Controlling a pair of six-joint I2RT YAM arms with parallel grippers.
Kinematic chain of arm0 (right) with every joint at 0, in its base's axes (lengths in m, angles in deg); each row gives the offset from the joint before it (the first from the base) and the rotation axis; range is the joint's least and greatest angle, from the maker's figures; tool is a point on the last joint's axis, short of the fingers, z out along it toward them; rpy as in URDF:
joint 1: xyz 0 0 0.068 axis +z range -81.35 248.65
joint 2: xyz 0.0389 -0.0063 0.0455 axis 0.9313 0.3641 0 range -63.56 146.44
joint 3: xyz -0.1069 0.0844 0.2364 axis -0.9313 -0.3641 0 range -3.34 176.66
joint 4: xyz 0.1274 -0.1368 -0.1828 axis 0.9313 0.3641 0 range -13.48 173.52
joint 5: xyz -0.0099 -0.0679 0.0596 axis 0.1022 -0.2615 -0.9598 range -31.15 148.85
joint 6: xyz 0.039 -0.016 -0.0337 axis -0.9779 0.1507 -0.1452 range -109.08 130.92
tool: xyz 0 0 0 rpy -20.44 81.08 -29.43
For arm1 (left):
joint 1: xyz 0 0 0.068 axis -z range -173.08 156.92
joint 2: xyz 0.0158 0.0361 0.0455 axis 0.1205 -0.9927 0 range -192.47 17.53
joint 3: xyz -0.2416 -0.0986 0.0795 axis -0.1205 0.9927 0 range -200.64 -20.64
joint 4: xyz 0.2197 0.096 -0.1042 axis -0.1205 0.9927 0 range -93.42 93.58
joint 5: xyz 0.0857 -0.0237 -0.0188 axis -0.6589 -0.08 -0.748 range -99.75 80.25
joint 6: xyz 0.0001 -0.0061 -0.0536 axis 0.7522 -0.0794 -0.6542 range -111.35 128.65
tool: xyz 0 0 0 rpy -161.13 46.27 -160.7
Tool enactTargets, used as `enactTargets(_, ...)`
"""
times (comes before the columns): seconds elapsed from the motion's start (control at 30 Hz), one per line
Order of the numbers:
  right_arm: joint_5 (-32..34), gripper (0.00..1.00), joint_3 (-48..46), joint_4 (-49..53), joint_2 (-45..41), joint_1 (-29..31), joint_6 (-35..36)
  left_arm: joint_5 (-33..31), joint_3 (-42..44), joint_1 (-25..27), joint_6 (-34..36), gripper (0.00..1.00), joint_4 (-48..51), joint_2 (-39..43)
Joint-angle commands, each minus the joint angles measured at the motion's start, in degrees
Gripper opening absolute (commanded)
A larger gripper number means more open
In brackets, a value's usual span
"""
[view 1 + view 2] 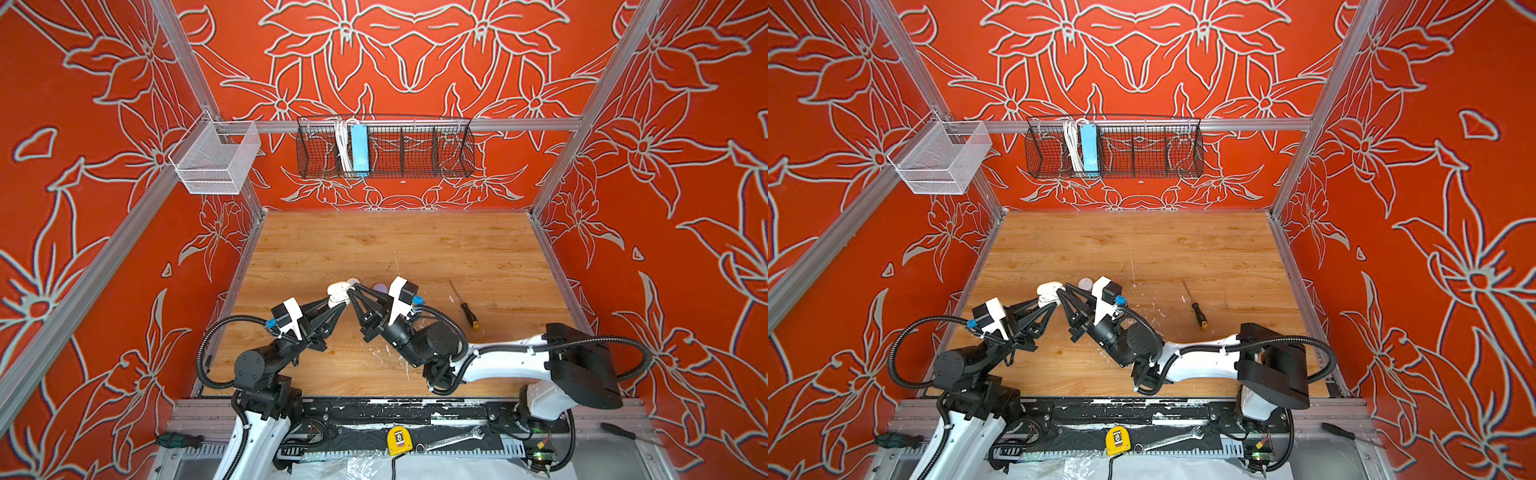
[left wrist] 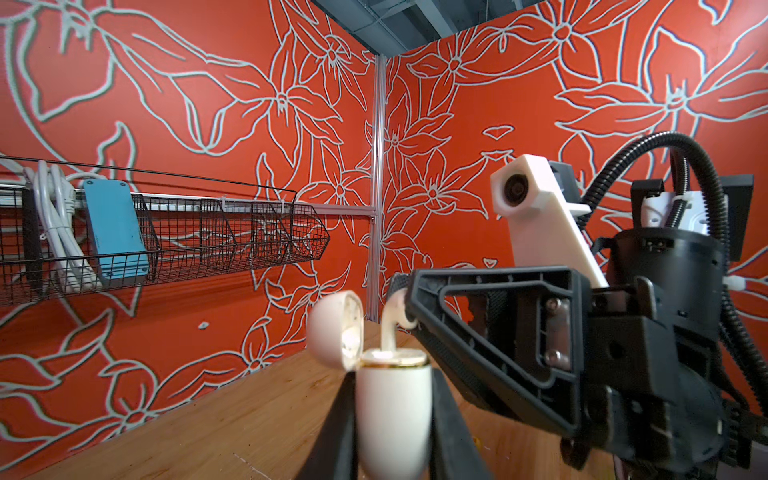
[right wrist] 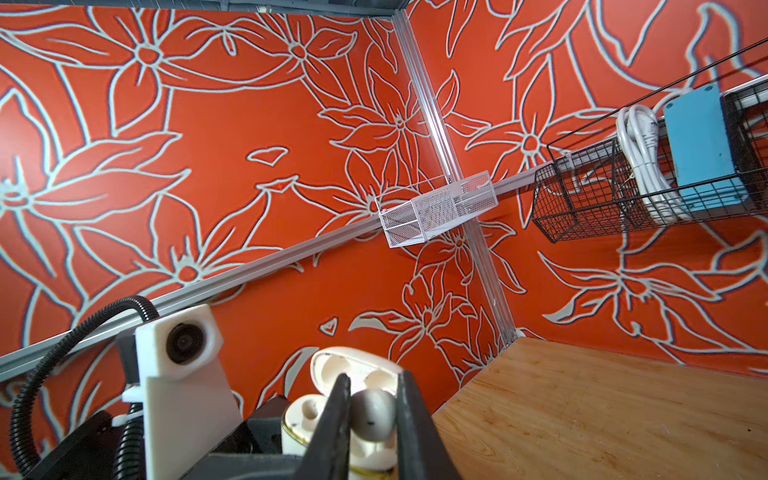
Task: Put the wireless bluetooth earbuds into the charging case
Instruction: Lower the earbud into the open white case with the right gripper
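A: right claw (image 3: 373, 380) pinching one cream earbud (image 3: 372, 417); stem tip at a socket of the open charging case (image 2: 390, 415).

B: case clamped upright in left claw (image 2: 392, 374), over the table (image 1: 415, 249), toward its left edge; insertion step, I judge; next calls for a straight push down, then release; both arms angle inward, wrists nearly meeting.

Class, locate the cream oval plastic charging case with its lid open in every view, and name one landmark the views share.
In a top view: the cream oval plastic charging case sits just left of centre.
In a top view: the case sits clearly left of centre.
Left wrist: the case is clamped in the left gripper.
Right wrist: the case lies just beyond the right gripper, which holds a white earbud.
Shared landmark: the black wire basket.
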Motion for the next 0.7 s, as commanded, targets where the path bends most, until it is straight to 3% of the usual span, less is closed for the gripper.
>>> enactTargets(0.0, -2.44, 0.05, -1.13, 2.61, 0.08, 1.21, -1.5, -2.81, -0.34, -0.13, -0.58, 0.0, -4.98, 1.49)
enactTargets(0.67, -4.72, 0.05, -3.74, 10.05, -4.77, 2.23, -5.54, 2.41, 0.83, -0.08, 4.61, 0.0, -10.61, -1.08)
